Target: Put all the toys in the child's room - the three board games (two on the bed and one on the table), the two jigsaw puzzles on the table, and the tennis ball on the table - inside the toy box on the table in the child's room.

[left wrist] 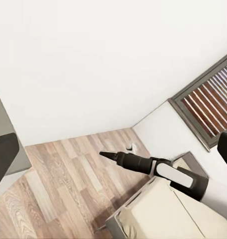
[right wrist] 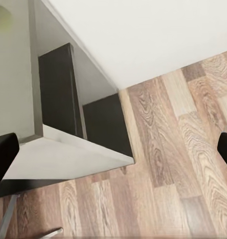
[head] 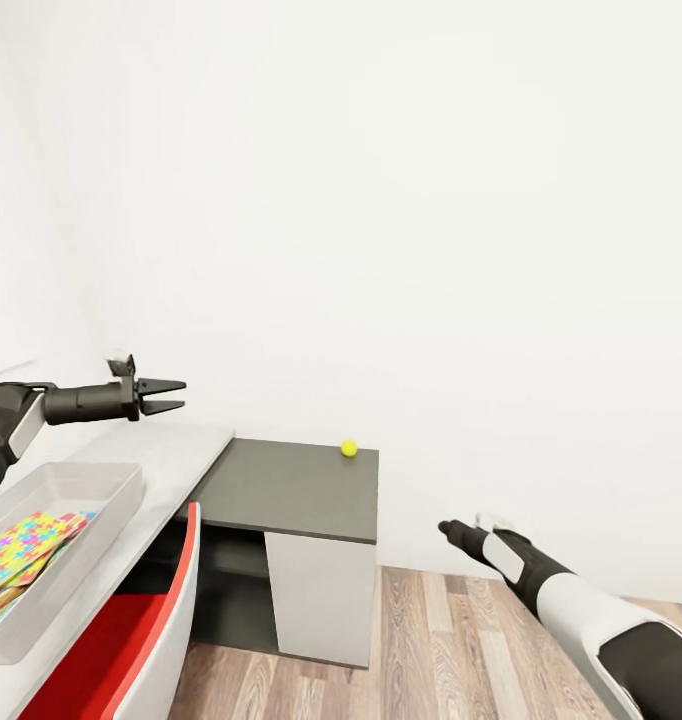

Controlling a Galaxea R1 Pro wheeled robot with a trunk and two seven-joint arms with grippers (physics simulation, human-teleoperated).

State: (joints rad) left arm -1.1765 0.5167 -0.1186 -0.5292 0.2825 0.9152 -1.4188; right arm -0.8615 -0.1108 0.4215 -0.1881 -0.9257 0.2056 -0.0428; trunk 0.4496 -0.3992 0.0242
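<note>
Small yellow-green tennis ball outstanding at the dark grey table's far edge.
Left gripper is held narrowly parted, empty; right gripper is empty too, but how far it is parted cannot be told.

Tennis ball: yellow-green, plain, on the dark grey worktop; beside that worktop runs a lighter grey-white worktop. Cabinet side panel under the dark worktop: white, next to a near-black recess. Toy box, on the light worktop: translucent pale grey. Jigsaw puzzle inside the toy box: multicoloured mosaic of pink, yellow, green, blue and orange pieces. Chair below the light worktop: red inner face, white outer shell. Floor: wood-grain planks in mixed brown and tan. Wall: plain white. Left gripper: black, on a dark grey wrist. Right gripper: black, on a white and black forearm. Window blind, seen beyond the right arm from the left wrist: brown-and-white slats in a grey frame.
</note>
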